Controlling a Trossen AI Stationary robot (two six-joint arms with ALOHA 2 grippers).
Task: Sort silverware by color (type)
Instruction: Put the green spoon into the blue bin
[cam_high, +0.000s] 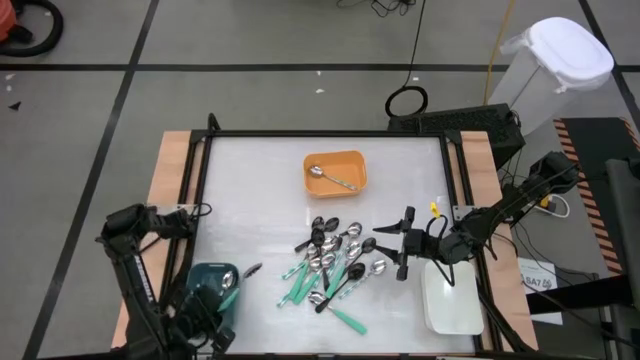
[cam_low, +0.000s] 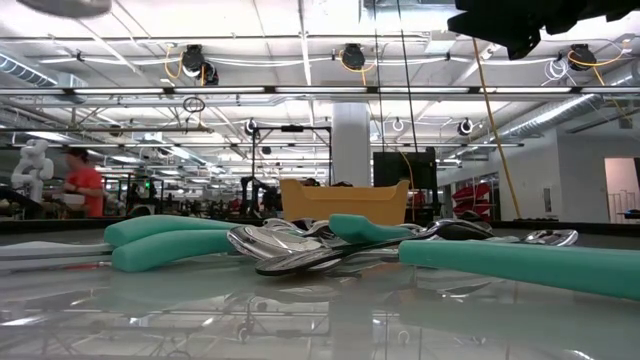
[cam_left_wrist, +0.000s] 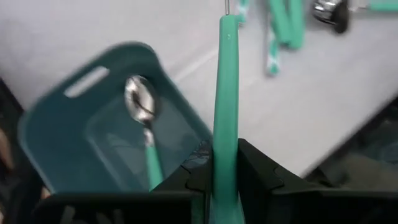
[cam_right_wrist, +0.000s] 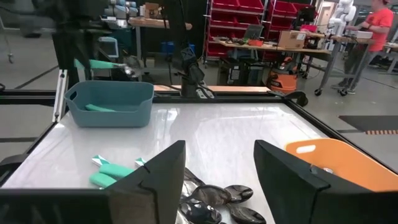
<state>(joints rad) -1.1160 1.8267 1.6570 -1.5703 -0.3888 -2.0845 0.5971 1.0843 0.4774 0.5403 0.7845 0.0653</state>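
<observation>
My left gripper (cam_left_wrist: 225, 171) is shut on a teal-handled spoon (cam_left_wrist: 226, 81), above the teal tray (cam_left_wrist: 56, 134) at the table's near left (cam_high: 200, 277). The right wrist view shows that spoon (cam_right_wrist: 99, 64) in the air over the tray (cam_right_wrist: 112, 102). One teal-handled spoon (cam_left_wrist: 144, 124) lies inside the tray. The rest of the silverware, teal-handled, silver and black spoons, lies in a pile (cam_high: 335, 262) at mid table. My right gripper (cam_high: 405, 243) stands open and level just right of the pile. Nothing is between its fingers. My left gripper pinches the spoon's teal handle (cam_left_wrist: 225, 134) between its two fingers. The fingers come slanting down from above. The handle sticks out past the fingertips, and its metal neck runs out of the left wrist view. The spoon is lifted clear, over the tray's rim.
An orange tray (cam_high: 336, 172) with one silver spoon (cam_high: 330, 177) stands at the far middle. A white tray (cam_high: 450, 300) lies under my right arm at the near right. A black frame (cam_high: 300, 135) edges the white table top. Bare table lies between the teal tray and the pile.
</observation>
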